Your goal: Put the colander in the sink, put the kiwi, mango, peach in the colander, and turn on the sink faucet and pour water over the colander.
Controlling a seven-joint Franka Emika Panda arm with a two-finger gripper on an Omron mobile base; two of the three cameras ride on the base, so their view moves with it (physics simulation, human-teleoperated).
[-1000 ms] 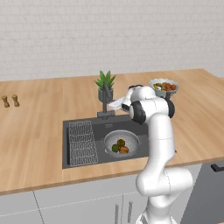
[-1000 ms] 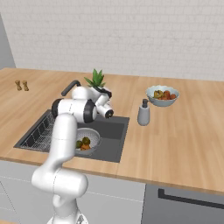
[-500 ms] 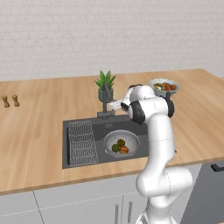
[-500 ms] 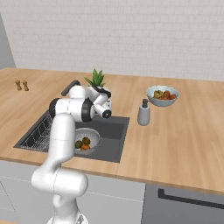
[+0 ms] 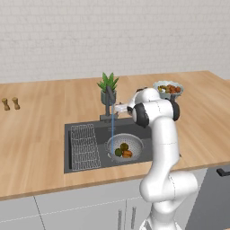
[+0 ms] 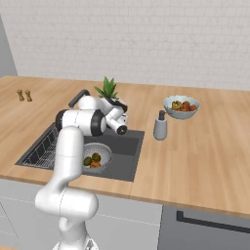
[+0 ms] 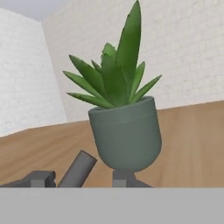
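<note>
Grey colander (image 5: 125, 147) sits in the sink (image 5: 85, 130), holding the peach (image 5: 127, 153) and two greenish fruits. Water (image 5: 112, 130) falls from the sink faucet (image 5: 109, 104) to its rim. Jaws beside the faucet; state cannot be told.

A green spiky potted plant (image 7: 124, 127) in a grey-green pot stands on the wooden counter (image 7: 192, 140) before a white brick wall, with the dark faucet's (image 7: 78, 170) angled lever low beside it.
</note>
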